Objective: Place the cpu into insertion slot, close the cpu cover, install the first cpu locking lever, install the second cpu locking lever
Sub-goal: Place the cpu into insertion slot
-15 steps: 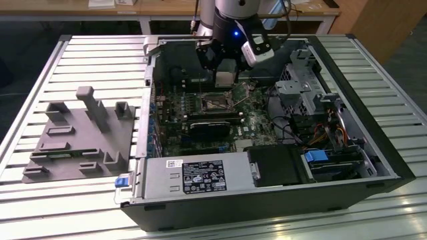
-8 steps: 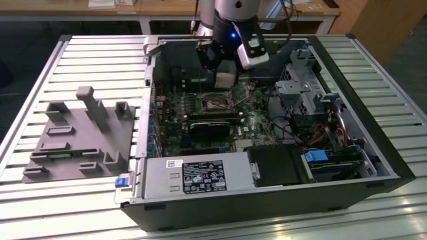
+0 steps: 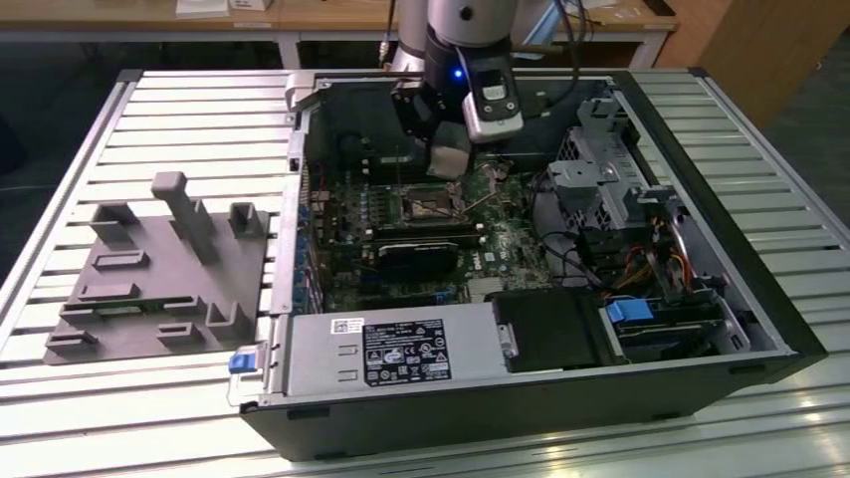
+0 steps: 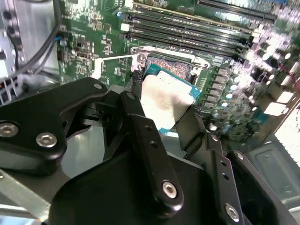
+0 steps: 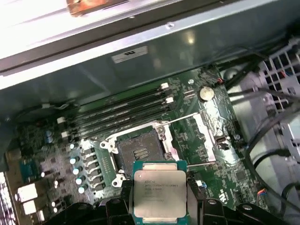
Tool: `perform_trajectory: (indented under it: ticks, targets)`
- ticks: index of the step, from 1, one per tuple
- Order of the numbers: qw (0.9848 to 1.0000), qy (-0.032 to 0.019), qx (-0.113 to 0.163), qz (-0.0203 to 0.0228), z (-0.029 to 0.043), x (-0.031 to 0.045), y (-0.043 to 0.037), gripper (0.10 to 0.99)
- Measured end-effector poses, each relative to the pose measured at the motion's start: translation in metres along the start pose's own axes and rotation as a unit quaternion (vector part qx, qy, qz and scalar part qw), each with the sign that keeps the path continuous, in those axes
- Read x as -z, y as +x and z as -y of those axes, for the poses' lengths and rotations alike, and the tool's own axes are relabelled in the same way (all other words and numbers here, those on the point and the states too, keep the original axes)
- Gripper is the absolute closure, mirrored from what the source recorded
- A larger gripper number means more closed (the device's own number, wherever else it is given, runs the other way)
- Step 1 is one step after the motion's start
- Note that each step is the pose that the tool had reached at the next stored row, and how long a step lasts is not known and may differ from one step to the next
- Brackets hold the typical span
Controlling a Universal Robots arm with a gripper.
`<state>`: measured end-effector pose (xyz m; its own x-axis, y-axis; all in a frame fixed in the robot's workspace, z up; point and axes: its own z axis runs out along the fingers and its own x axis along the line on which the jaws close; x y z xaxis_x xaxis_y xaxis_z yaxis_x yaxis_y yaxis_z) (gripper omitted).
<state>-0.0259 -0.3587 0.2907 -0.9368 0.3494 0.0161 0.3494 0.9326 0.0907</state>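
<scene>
My gripper (image 3: 449, 159) hangs inside the open computer case, just above the motherboard. It is shut on the cpu (image 5: 159, 194), a flat square chip with a dull metal top on a green base, gripped by its edges between the black fingers (image 4: 136, 110). The insertion slot (image 5: 140, 151) lies just beyond the chip, open, with a dark centre and silvery rim; it also shows as insertion slot (image 3: 422, 202). The cpu (image 4: 165, 99) hovers tilted over the socket's near edge. The cpu cover (image 5: 206, 136) stands swung open beside the socket. A thin wire lever (image 5: 185, 117) sticks out at the socket's side.
Long black memory slots (image 5: 122, 110) run along one side of the socket. Cables and a drive cage (image 3: 611, 189) fill the case on the exterior view's right. A power supply (image 3: 385, 349) sits at the front. A grey fixture (image 3: 159, 269) lies on the slatted table.
</scene>
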Motion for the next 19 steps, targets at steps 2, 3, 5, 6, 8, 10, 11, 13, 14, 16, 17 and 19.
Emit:
perform_trajectory:
  ticks: [2, 3, 5, 6, 8, 10, 11, 13, 14, 16, 17, 19]
  targets:
    - [0.9998, -0.0002, -0.018, 0.0016, 0.0001, -0.0009, 0.0, 0.549]
    - [0.9996, -0.0004, -0.027, 0.0025, 0.0001, -0.0013, 0.0, 0.549]
    - [0.999, -0.0007, -0.046, 0.0041, 0.0002, -0.002, 0.0, 0.549]
    - [0.9985, -0.0009, -0.054, 0.005, 0.0002, -0.0024, 0.0, 0.549]
    - [0.9974, -0.0012, -0.072, 0.0066, 0.0003, -0.0031, 0.0, 0.549]
    - [0.9959, -0.0014, -0.09, 0.0082, 0.0004, -0.0039, -0.0001, 0.549]
    - [0.995, -0.0016, -0.1, 0.0091, 0.0004, -0.0042, -0.0001, 0.549]
    - [0.993, -0.0019, -0.117, 0.0107, 0.0005, -0.0049, -0.0001, 0.549]
    - [0.9919, -0.002, -0.127, 0.0116, 0.0005, -0.0052, -0.0001, 0.549]
    - [0.9894, -0.0023, -0.144, 0.0132, 0.0005, -0.0058, -0.0001, 0.549]
    - [0.988, -0.0024, -0.154, 0.014, 0.0006, -0.0061, -0.0001, 0.549]
    - [0.9852, -0.0027, -0.171, 0.0156, 0.0006, -0.0067, -0.0001, 0.549]
